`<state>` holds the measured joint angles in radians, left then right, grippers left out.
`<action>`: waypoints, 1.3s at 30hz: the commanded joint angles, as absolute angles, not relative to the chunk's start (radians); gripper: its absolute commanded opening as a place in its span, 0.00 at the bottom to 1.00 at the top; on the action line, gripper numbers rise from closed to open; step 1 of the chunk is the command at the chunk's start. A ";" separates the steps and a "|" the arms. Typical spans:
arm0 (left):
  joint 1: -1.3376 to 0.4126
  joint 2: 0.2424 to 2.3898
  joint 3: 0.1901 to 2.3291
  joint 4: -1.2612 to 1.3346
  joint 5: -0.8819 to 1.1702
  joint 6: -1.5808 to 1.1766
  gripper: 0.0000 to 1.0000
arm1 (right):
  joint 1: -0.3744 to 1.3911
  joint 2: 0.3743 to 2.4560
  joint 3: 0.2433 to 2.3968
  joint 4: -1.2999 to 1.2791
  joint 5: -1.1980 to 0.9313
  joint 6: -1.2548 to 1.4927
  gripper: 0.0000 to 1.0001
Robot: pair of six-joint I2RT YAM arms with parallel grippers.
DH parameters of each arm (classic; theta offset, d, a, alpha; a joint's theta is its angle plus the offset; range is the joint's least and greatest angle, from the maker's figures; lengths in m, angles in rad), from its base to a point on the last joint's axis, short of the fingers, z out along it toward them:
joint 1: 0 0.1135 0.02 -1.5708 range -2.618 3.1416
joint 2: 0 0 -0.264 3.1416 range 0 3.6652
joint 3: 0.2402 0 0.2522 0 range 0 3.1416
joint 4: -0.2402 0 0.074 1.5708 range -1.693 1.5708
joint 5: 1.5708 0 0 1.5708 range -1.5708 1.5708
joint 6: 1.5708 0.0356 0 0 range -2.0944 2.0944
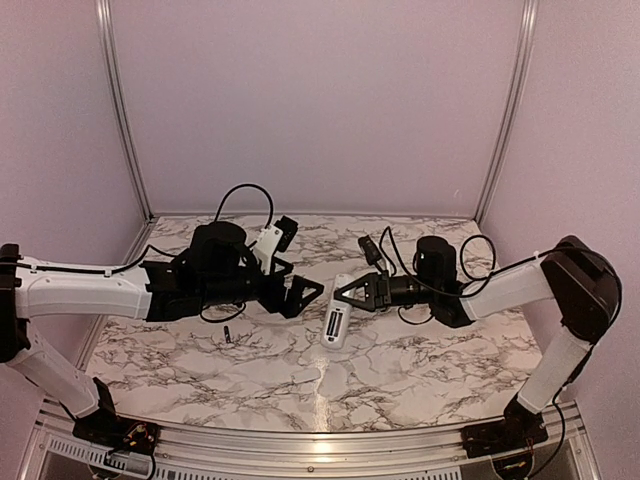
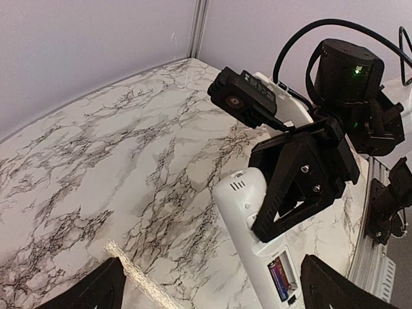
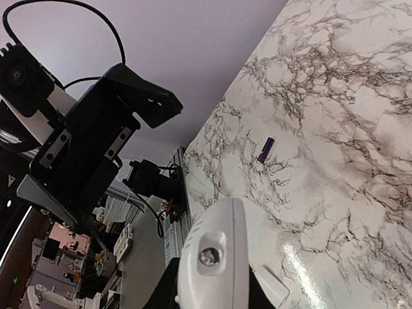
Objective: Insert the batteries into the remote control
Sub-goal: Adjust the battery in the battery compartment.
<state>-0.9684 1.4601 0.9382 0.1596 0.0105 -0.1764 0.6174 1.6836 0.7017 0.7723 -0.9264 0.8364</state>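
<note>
left claw [image 1: 316,291] and right claw [image 1: 342,295] crowding remote [image 1: 337,325], bare marble [image 1: 430,375] around loose battery [image 1: 228,335]

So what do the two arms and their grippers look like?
Both the left arm and right arm have white shells on the long links and black joints. The left gripper and right gripper are black, with triangular, cut-out fingers. Black cables loop over each wrist. A small green light glows on the right wrist's housing.

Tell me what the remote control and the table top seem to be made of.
The remote control looks like smooth white moulded plastic, slightly shiny. The table top looks like glossy marble or marble-print laminate: grey veins, bright glare; which, I cannot tell.
</note>
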 commanded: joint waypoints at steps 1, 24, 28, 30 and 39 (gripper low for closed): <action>-0.975 1.490 0.937 0.153 0.152 -0.275 0.99 | 0.610 1.639 0.770 0.654 -0.865 0.735 0.00; -0.971 1.657 1.026 0.138 0.285 -0.338 0.51 | 0.641 1.616 0.804 0.701 -0.879 0.762 0.00; -0.965 1.676 1.036 0.124 0.290 -0.341 0.43 | 0.641 1.610 0.800 0.705 -0.882 0.764 0.00; -0.961 1.681 1.037 0.118 0.285 -0.341 0.37 | 0.641 1.608 0.801 0.708 -0.885 0.764 0.00; -0.951 1.681 1.041 0.106 0.265 -0.335 0.37 | 0.638 1.622 0.795 0.750 -0.904 0.791 0.00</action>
